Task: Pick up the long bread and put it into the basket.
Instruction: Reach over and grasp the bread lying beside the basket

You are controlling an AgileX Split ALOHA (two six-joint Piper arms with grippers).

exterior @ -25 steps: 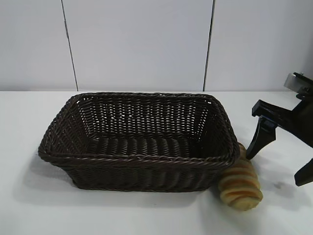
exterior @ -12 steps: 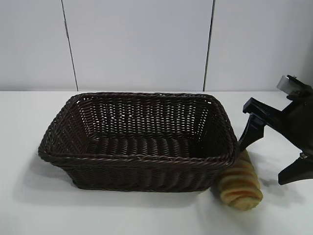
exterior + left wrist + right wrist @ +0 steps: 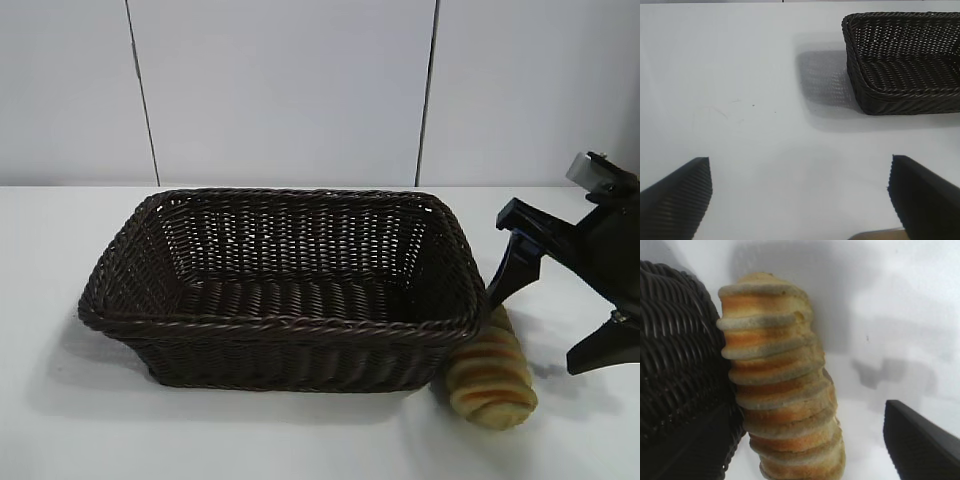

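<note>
The long bread [image 3: 492, 375], pale tan with orange-brown ridges, lies on the white table against the right front corner of the basket [image 3: 280, 325]. My right gripper [image 3: 540, 332] is open just above the bread's far end. One finger is next to the basket's right wall and the other is out to the right. In the right wrist view the bread [image 3: 780, 385] lies between the open fingers of the right gripper [image 3: 805, 455], touching the basket [image 3: 675, 355]. My left gripper [image 3: 800, 200] is open and empty over bare table, away from the basket [image 3: 900, 95].
The basket is empty inside. A white panelled wall [image 3: 280, 90] stands behind the table. White table surface [image 3: 570, 430] lies to the right of the bread and in front of the basket.
My right gripper has moved left and down, from beside the bread to straddling its far end. It has barely moved in the last half second. The bread and basket have not moved.
</note>
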